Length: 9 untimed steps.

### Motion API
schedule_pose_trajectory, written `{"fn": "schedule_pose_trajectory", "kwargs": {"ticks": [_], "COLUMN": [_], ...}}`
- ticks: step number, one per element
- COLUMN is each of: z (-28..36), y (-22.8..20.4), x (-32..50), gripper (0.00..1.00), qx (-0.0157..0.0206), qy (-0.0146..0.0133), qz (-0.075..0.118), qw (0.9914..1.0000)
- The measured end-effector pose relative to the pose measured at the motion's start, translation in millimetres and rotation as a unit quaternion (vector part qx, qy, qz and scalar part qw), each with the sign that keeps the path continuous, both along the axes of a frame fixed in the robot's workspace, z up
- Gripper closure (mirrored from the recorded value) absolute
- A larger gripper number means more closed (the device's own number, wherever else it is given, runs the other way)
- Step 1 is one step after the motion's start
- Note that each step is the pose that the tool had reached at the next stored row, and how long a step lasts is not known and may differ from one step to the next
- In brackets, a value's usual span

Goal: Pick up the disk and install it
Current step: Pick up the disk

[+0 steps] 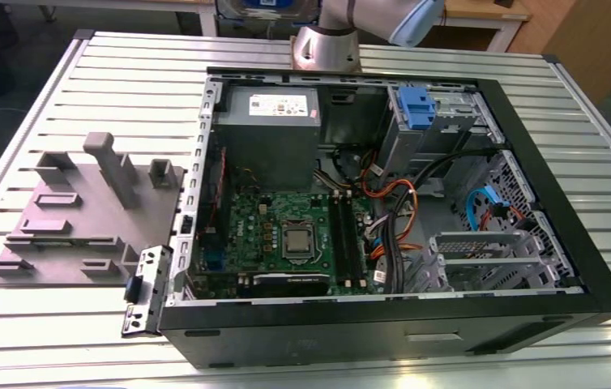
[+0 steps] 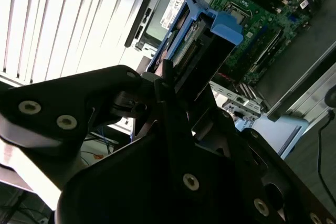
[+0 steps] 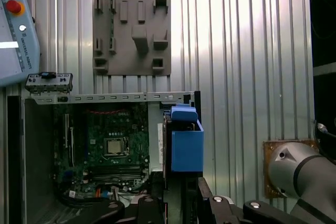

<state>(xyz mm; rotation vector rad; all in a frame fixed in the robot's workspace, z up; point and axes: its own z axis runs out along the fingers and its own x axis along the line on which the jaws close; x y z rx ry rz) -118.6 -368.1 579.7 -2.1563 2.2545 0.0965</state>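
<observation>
The disk [image 2: 191,35] is a flat drive in a blue plastic frame, its green board edge showing between the rails. In the first wrist view the disk [image 3: 186,142] appears as a blue block. My gripper [image 2: 178,85] is shut on its near end with black fingers [image 2: 164,77] on either side. In both wrist views the gripper [image 3: 181,190] holds the disk high above the open computer case [image 3: 105,98], over the case's edge beside the motherboard [image 3: 113,145].
The open case [image 1: 576,243] lies on a slatted metal table [image 1: 57,324], with a grey power supply [image 1: 273,121], motherboard [image 1: 284,235], cables and a drive bay with a blue bracket [image 1: 419,109]. A grey fixture plate [image 1: 79,219] lies at the exterior view's left. The arm's base [image 1: 325,44] stands behind the case.
</observation>
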Motion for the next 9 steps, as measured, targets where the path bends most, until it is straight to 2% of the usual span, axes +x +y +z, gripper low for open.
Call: {"fn": "schedule_pose_trajectory", "kwargs": {"ticks": [9], "z": [-0.6], "y": [0.0], "x": [32.3], "gripper": [0.65], "qx": [0.0], "qy": [0.0002], "qz": [0.0], "qw": [1.0]}}
